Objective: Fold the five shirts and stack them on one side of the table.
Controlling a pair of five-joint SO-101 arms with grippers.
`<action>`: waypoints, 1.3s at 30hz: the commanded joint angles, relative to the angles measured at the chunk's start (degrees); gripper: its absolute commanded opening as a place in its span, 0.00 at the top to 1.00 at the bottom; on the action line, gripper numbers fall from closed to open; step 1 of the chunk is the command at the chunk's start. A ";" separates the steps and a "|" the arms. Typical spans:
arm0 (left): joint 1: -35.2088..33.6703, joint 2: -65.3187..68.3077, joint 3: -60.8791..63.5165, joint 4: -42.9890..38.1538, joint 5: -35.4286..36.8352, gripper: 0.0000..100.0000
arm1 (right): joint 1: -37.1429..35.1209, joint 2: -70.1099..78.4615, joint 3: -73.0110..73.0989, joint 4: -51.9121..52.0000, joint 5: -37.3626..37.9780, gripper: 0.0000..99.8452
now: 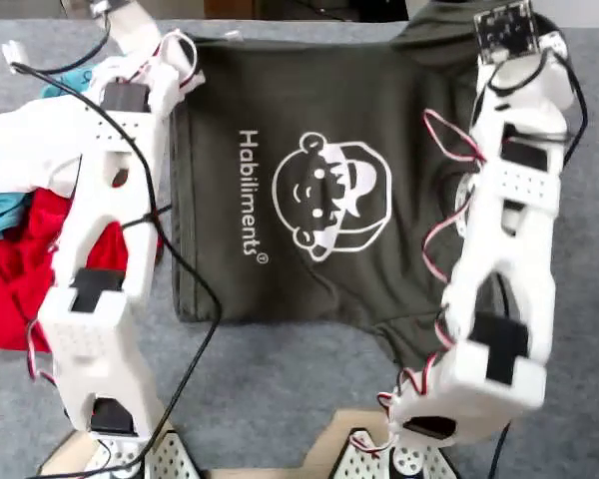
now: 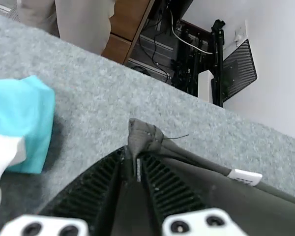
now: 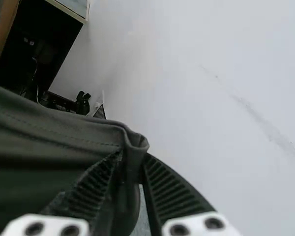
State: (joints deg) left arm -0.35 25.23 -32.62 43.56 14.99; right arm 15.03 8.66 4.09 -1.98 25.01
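High view: red, white and teal shirts (image 1: 10, 269) lie piled at 9 o'clock on the table (image 1: 280, 379), with the dark green shirt (image 1: 319, 200) spread at centre. The left fingers (image 2: 101, 179) pinch its 11 o'clock corner, and the right fingers (image 3: 172, 189) pinch its 1 o'clock corner.

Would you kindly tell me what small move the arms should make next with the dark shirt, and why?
Probably draw both hands back together, carrying the far edge over the print to make a fold. The left hand and right hand are each shut on that edge of the dark shirt, which lies spread out.
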 commanded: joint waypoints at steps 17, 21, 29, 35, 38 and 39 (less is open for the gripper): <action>-0.26 18.77 -43.69 22.68 -0.44 0.98 | -0.31 16.22 -41.71 41.49 0.09 1.00; 0.18 18.86 -43.78 28.92 -0.44 0.98 | -0.13 16.22 -46.11 55.65 0.26 1.00; 1.32 18.95 -43.78 42.90 -0.44 0.98 | -0.22 16.22 -55.78 76.75 3.87 1.00; 3.52 18.95 -43.78 51.60 -0.44 0.98 | 0.22 16.22 -62.20 91.25 6.33 1.00; 5.10 19.12 -43.69 55.56 -0.44 0.98 | 0.84 16.22 -63.78 96.97 7.12 1.00; 5.63 19.65 -43.34 56.70 -0.44 0.98 | 1.10 16.22 -63.87 98.02 7.12 1.00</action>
State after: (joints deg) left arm 3.87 45.01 -73.49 97.19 14.99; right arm 14.95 25.19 -56.40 92.44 31.52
